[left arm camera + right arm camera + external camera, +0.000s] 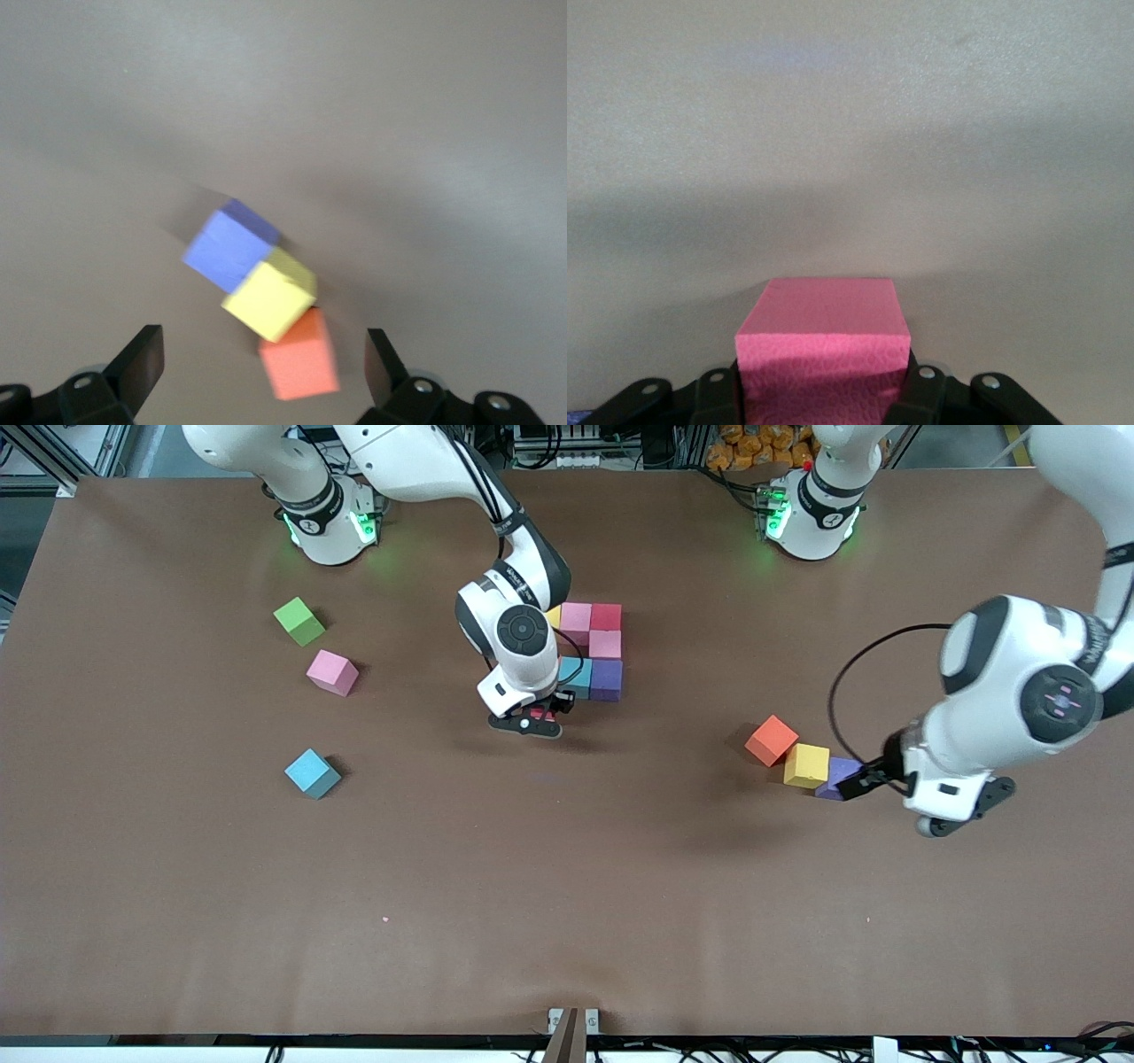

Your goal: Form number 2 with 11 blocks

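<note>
Several blocks sit packed together mid-table: yellow (554,615), pink (576,620), red (606,615), a second pink (605,644), light blue (578,674) and purple (606,679). My right gripper (538,714) (821,381) is just in front of this cluster, shut on a pinkish-red block (822,345). Toward the left arm's end, an orange block (771,740) (301,363), a yellow one (806,765) (268,299) and a purple one (835,776) (229,246) touch in a row. My left gripper (961,808) (263,345) hangs open above them, holding nothing.
Toward the right arm's end lie a green cube (299,621), a loose pink block (332,672) and a loose light blue block (312,773), each apart from the others. The brown table (567,921) stretches wide nearer the camera.
</note>
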You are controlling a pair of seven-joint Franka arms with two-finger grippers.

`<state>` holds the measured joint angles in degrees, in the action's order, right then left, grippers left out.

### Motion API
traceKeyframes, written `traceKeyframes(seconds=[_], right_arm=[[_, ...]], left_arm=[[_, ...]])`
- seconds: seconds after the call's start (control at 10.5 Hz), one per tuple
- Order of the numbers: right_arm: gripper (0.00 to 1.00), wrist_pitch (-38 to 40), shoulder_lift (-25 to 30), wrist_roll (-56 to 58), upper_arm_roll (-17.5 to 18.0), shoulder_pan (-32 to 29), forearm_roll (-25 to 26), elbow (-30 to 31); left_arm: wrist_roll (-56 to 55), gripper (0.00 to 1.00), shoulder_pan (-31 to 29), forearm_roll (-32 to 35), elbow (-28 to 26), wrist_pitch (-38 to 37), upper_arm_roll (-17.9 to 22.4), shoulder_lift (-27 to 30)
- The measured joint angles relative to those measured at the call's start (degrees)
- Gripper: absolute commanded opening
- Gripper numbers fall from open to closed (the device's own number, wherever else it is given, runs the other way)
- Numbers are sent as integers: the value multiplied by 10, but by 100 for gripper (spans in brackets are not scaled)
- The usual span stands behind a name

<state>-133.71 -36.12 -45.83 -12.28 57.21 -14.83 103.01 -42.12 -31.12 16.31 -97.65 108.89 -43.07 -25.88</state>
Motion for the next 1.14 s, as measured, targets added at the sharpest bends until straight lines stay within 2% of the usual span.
traceKeyframes(seconds=[0.29, 0.57, 0.76, 1.14], right_arm=[[47, 1, 0, 0, 0, 2, 0, 0], [47, 1, 0, 0, 0, 8, 1, 0], [43, 2, 0, 0, -1, 13, 2, 0], [41, 2, 0, 1, -1, 13, 4, 0]], left_arm=[[21, 100, -3, 0, -55, 1, -1, -6], [16, 100, -1, -8, -97, 19, -1, 3], [2, 100, 0, -41, -135, 62, -1, 29], [-106, 100, 38, -68, -179, 100, 1, 66]])
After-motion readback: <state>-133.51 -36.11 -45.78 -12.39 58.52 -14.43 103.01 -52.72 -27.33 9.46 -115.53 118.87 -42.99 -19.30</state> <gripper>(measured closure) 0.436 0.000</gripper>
